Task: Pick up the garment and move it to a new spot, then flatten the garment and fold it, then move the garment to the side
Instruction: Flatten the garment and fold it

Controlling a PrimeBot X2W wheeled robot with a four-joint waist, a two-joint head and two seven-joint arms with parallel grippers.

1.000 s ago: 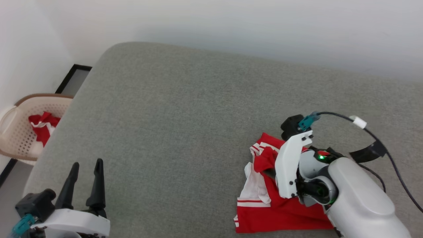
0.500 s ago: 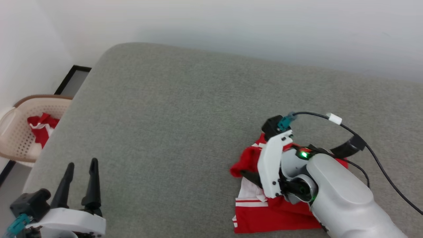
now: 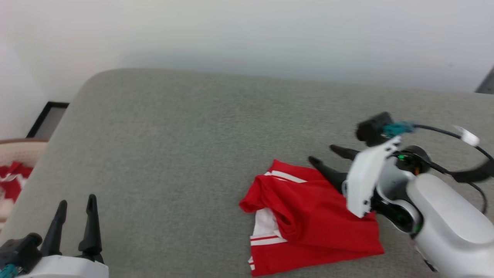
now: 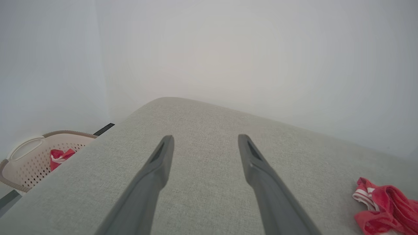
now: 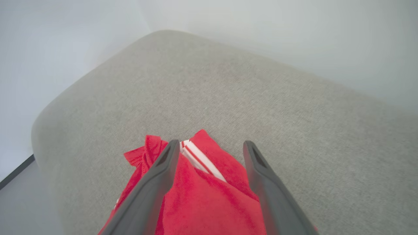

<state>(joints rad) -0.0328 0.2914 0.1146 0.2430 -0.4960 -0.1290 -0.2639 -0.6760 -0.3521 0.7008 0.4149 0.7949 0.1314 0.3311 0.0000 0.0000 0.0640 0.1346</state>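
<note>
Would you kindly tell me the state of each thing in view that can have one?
garment: crumpled, partly folded, lying on the grey cushion, ungripped.
right gripper: jaws open, empty, over the garment's edge.
left gripper: jaws open, empty, over bare cushion.
basket: upright beside the cushion, holding a red-and-white cloth.

Item 1: grey upholstered surface (image 3: pixel 185 146), 1 piece, woven fabric with a fine fleck. The far-left corner is rounded and the edges are soft and curved.

Item 2: garment (image 3: pixel 308 216), 1 piece, red with a white sleeve panel and red-white striped trim. It lies directly on the near right part of the surface, well in from the rounded corner. It is loosely doubled over and rumpled, not flat. The red upper layer overlaps the white panel. 1 striped band shows at the garment's far edge and 1 at its near left edge.
</note>
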